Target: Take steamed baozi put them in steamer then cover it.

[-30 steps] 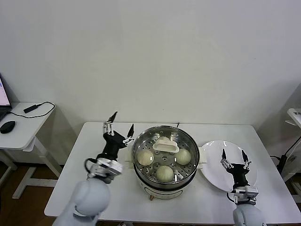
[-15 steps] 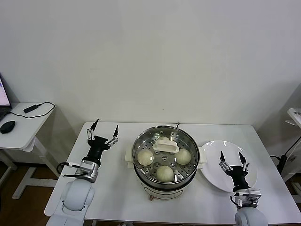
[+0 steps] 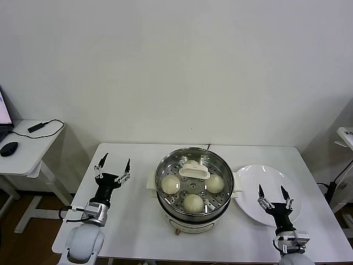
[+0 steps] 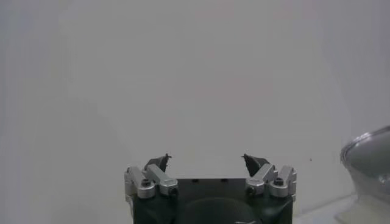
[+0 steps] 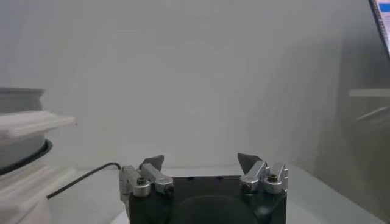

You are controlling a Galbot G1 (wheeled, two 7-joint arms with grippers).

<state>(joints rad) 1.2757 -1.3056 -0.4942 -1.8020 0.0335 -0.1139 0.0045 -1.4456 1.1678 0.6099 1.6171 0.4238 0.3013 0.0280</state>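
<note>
In the head view, the steamer (image 3: 193,190) stands in the middle of the white table (image 3: 138,232); 3 steamed baozi (image 3: 193,203) are clearly seen inside it on the perforated tray, and a 4th is probably at the back, mostly hidden under the white handle of the cover (image 3: 194,170). The cover seems to lie on the pot already, because its handle sits over the centre, though the glass itself is hard to see. The white plate (image 3: 251,182) beside the pot on the right is bare. The left gripper (image 3: 112,167) hovers over the table on the left of the pot with jaws spread and nothing between them; the right gripper (image 3: 273,195) is over the plate, jaws also spread and holding nothing.

In the left wrist view, the left gripper (image 4: 206,161) points at the wall, and a curved edge of the steamer (image 4: 368,159) shows at the side.

In the right wrist view, the right gripper (image 5: 201,162) is wide apart; the steamer (image 5: 23,140) is beside it.

By judgement, the task looks finished or nearly so; nothing is left on the plate.
</note>
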